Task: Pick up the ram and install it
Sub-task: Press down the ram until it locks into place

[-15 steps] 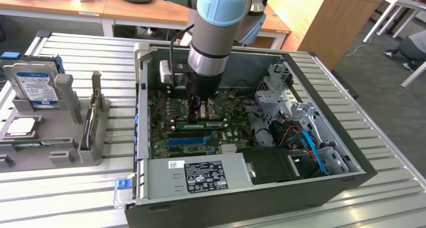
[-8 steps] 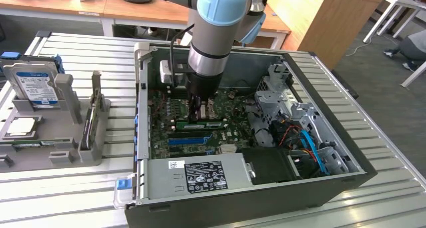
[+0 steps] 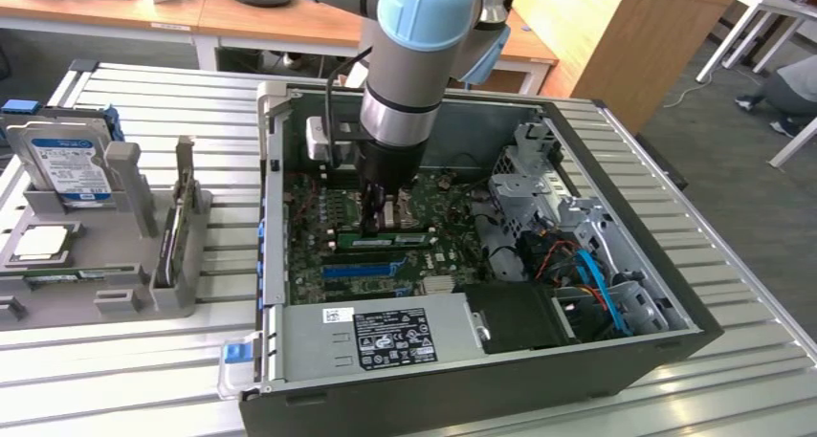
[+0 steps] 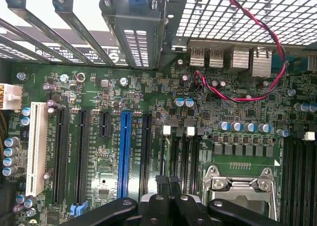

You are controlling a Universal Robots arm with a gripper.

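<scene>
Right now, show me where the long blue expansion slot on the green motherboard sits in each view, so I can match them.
Exterior view: the long blue expansion slot lies on the green motherboard inside the open case, nearer the camera than the black gripper.
Wrist view: the slot runs among black slots, between the white slot and the gripper.
Shared landmark: the gripper, close beside the slot in both.

Even indoor light, soft shadows inside the computer case (image 3: pixel 613 351); wrist view bright, slightly soft, glare through vents
</scene>
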